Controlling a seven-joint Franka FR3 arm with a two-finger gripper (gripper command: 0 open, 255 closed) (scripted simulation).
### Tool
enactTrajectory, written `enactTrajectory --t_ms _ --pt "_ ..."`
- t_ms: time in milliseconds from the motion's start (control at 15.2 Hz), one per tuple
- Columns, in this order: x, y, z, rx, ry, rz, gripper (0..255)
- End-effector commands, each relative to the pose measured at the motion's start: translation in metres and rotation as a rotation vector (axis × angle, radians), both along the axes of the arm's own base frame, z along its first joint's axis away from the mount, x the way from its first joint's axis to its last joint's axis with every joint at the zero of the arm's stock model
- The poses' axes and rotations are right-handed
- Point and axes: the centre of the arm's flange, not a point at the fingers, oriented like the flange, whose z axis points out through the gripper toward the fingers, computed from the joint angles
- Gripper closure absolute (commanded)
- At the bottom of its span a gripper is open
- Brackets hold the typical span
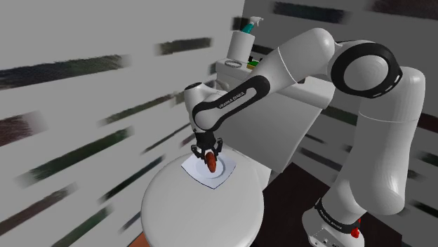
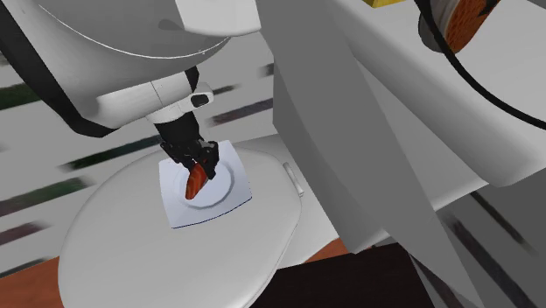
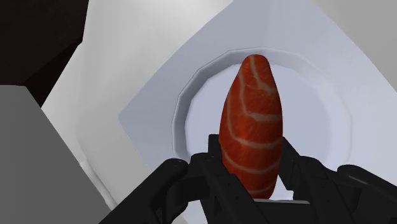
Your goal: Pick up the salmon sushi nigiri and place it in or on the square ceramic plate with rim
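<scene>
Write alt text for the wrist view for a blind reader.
A black gripper clasps an orange-red salmon nigiri with pale stripes over the round well of a white square plate. The plate lies on a pale rounded surface.

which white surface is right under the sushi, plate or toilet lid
The white square rimmed plate: the orange salmon nigiri in the black gripper is over its well. The oval toilet lid lies under the plate.

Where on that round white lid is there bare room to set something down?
The wide part of the lid from the square plate to the lid's front edge is bare. The plate's middle is crowded: the jaws hold the salmon nigiri over it. The tank top behind carries a spray bottle.
</scene>
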Motion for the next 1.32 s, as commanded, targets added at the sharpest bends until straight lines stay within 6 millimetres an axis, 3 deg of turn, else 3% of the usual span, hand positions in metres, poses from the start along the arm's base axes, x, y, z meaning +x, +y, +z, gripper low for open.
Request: enactTrajectory --t_ms 0,396,462,792,1056,1254 --pt "0.0 0.0 -0.004 0.0 -0.001 0.0 255" --pt "0.0 0.0 -0.004 0.0 -0.001 0.0 255" --pt "0.0 0.0 -0.004 0.0 -0.001 0.0 0" --pt "0.0 0.0 -0.004 0.0 -0.001 0.0 0" --pt "0.014 0.007 0.044 0.0 -0.001 0.0 0" --pt "0.014 0.007 0.044 0.0 -0.001 0.0 0"
